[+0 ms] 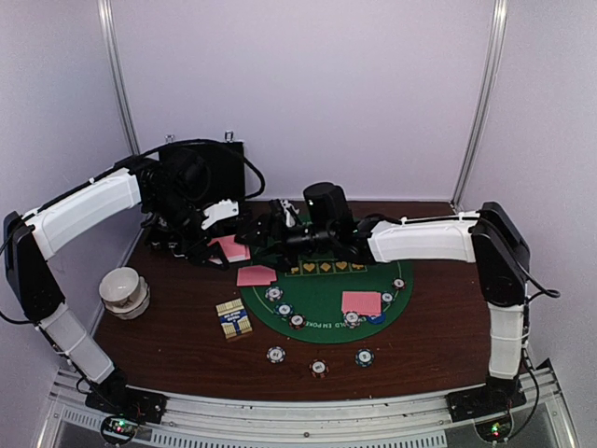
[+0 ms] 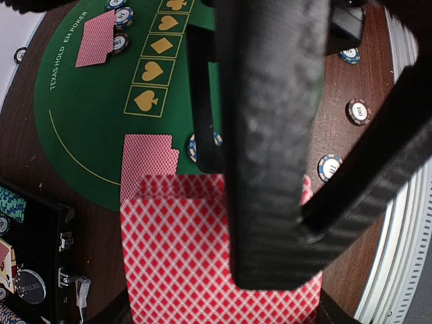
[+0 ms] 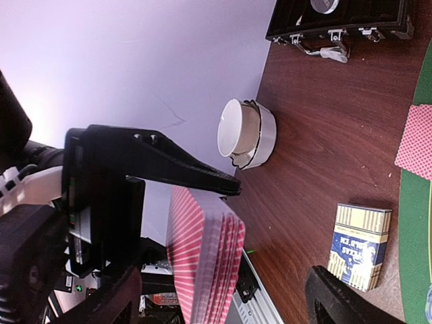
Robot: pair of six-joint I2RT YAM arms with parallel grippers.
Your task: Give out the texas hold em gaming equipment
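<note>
High above the dark wood table [image 1: 438, 327], just off the green mat's [image 1: 326, 285] far-left edge, the pink-backed deck [image 3: 202, 263] hangs clamped in the left gripper [image 1: 224, 245]. The right gripper [image 1: 270, 224], jaws spread, should probably pinch only the top card and slide it off flat. Both arms reach inward, wrists nearly meeting.

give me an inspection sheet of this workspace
surface: brown wooden table, green felt mat on it
job's things: card deck in left gripper; card pile on mat, another at its edge; chips on mat and before it
clutter: white bowl, card box, black case
grippers: left gripper shut on card deck; right gripper open
cables: black cable looping by the case
surroundings: pale walls, metal posts
</note>
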